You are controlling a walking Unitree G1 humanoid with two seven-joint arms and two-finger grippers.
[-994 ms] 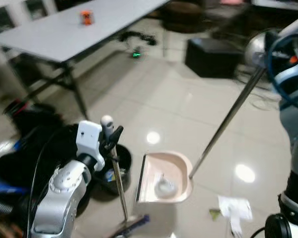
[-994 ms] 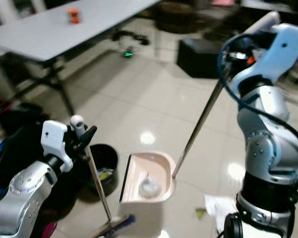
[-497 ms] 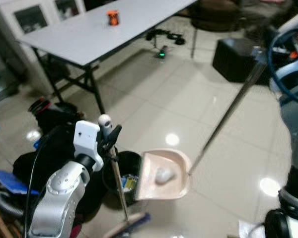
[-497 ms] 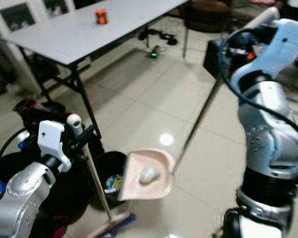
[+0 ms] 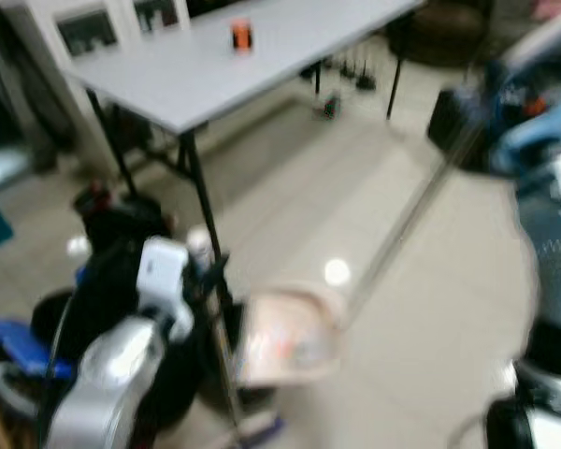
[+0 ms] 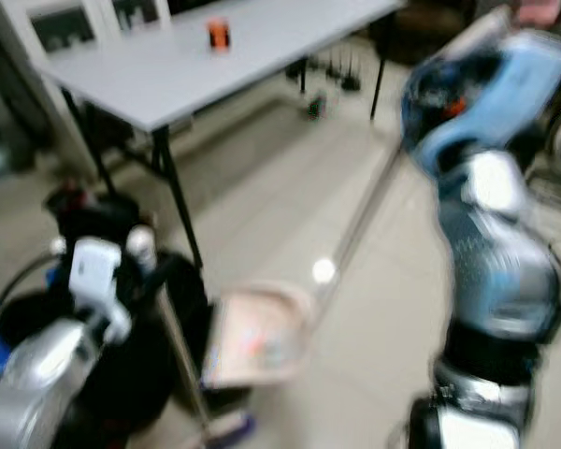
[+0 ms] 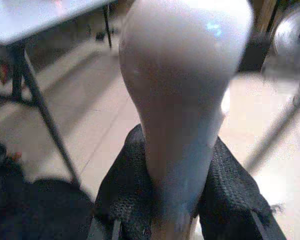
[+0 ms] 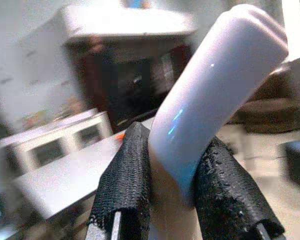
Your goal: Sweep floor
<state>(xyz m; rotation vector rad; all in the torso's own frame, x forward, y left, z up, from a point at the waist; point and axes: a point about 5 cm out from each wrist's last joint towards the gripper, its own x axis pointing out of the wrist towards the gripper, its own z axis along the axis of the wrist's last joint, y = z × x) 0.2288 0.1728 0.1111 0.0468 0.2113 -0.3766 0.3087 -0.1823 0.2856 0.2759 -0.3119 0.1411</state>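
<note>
Dustpan (image 5: 290, 335) over glossy tile floor (image 5: 430, 281) beside grey table (image 5: 262, 47); both fingers pinch handles.

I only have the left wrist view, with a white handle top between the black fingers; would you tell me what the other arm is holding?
Observer: The right tool is shut on the pale grip of the dustpan handle, a long metal rod.
Operator: Thank you. Where is the pan itself?
Observer: The pink dustpan is held up off the floor, just to the right of the broom that the left tool holds.
Operator: Is there anything in it?
Observer: A few small bits lie in it, but the head views are too blurred to name them.
</note>
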